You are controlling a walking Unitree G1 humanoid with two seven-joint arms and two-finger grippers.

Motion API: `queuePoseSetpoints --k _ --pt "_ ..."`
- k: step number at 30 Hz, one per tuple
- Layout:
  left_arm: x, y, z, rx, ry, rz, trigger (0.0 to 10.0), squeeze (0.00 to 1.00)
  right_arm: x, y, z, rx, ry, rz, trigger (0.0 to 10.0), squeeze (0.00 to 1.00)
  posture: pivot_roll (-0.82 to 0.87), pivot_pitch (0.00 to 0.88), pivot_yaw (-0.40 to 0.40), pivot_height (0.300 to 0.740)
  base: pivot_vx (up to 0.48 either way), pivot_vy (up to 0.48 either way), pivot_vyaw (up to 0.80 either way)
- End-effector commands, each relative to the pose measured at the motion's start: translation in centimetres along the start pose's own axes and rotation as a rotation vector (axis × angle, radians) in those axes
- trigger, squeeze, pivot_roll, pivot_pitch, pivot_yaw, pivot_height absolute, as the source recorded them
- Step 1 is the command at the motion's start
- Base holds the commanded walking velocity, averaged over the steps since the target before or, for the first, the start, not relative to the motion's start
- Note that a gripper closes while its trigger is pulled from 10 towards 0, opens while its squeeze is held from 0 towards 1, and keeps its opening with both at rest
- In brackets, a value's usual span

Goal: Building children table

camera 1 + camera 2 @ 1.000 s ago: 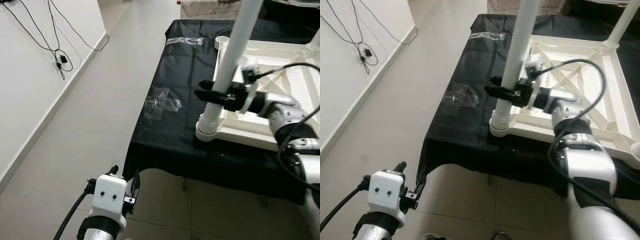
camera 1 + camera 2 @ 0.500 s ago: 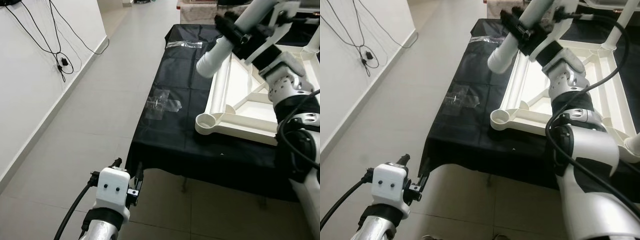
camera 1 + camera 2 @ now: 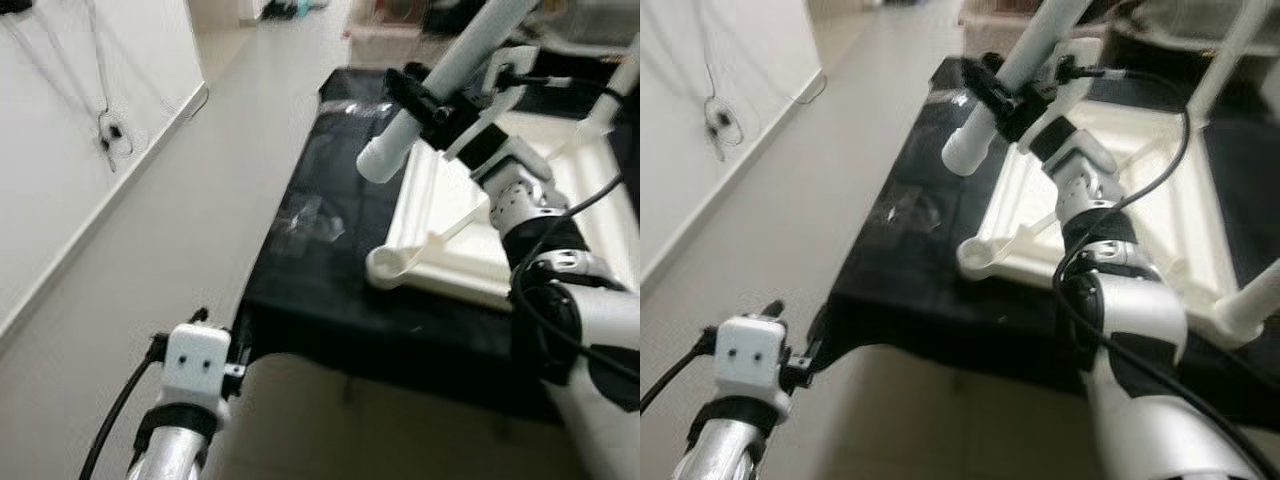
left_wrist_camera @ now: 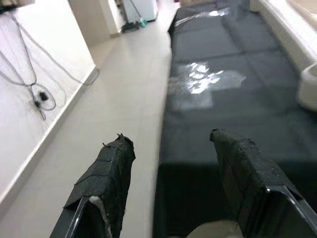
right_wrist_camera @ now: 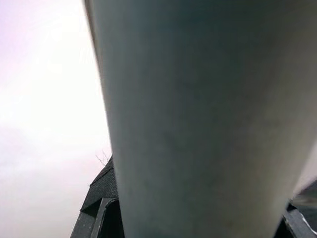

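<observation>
Left eye view: the right gripper point(image 3: 432, 103) has its fingers clamped around the white table leg point(image 3: 440, 85), which now hangs tilted in the air above the black-covered tabletop point(image 3: 330, 290). A second ago that leg stood upright in the corner socket point(image 3: 388, 265) of the upturned white table frame point(image 3: 450, 215); it's out, the socket at the near left corner sits empty, so the leg needs refitting. The left gripper point(image 4: 171, 183) idles low off the tabletop's near edge, fingers spread wide.

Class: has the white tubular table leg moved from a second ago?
Yes. The white tubular table leg has left the tabletop's near-left corner socket, lifted up and tilted.
</observation>
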State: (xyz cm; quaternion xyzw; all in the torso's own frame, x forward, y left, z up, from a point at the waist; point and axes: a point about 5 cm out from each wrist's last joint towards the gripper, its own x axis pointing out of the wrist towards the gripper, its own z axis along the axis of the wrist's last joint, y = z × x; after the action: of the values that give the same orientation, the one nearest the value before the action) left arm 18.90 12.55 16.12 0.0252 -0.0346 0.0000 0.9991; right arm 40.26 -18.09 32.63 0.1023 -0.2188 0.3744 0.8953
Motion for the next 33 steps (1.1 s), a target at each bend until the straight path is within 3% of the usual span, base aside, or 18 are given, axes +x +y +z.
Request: queuePoseSetpoints --k 1,10,12,14,17,22,26,33 --pt "0.1 0.1 -0.4 -0.019 0.020 0.013 10.0 0.00 0.2 0.2 0.1 -0.018 -0.008 0.006 10.0 0.00 0.01 0.120 0.033 0.740 0.000 0.000 0.00" --pt "0.1 0.5 -0.7 -0.010 0.026 0.046 10.0 0.00 0.6 1.2 -0.7 0.007 0.014 0.107 10.0 0.00 0.01 0.125 0.022 0.740 0.000 0.000 0.00" --pt "0.1 0.5 -0.7 -0.007 0.028 0.047 10.0 0.00 0.5 1.6 -0.9 0.026 0.033 0.176 10.0 0.00 0.01 0.127 0.024 0.740 0.000 0.000 0.00" --pt "-0.1 0.5 -0.8 -0.007 0.032 0.045 10.0 0.00 0.1 2.4 -1.8 0.069 0.087 0.322 10.0 0.00 0.01 0.131 0.022 0.740 0.000 0.000 0.00" --pt "-0.3 0.2 -0.9 -0.013 0.038 0.029 10.0 0.00 -0.6 2.7 -2.7 0.088 0.157 0.397 10.0 0.00 0.01 0.139 0.024 0.740 0.000 0.000 0.00" --pt "-0.5 0.0 -1.0 -0.019 0.045 0.013 10.0 0.00 -1.1 2.9 -3.4 0.078 0.214 0.435 10.0 0.00 0.01 0.142 0.023 0.740 0.000 0.000 0.00" --pt "-1.2 -0.7 -1.2 -0.028 0.060 -0.023 10.0 0.00 -1.2 4.6 -6.5 0.034 0.319 0.505 10.0 0.00 0.01 0.167 0.024 0.740 0.000 0.000 0.00" --pt "-1.8 -1.0 -1.0 -0.038 0.067 -0.030 10.0 0.00 -1.0 5.6 -7.4 0.043 0.336 0.574 10.0 0.00 0.01 0.192 0.016 0.740 0.000 0.000 0.00"
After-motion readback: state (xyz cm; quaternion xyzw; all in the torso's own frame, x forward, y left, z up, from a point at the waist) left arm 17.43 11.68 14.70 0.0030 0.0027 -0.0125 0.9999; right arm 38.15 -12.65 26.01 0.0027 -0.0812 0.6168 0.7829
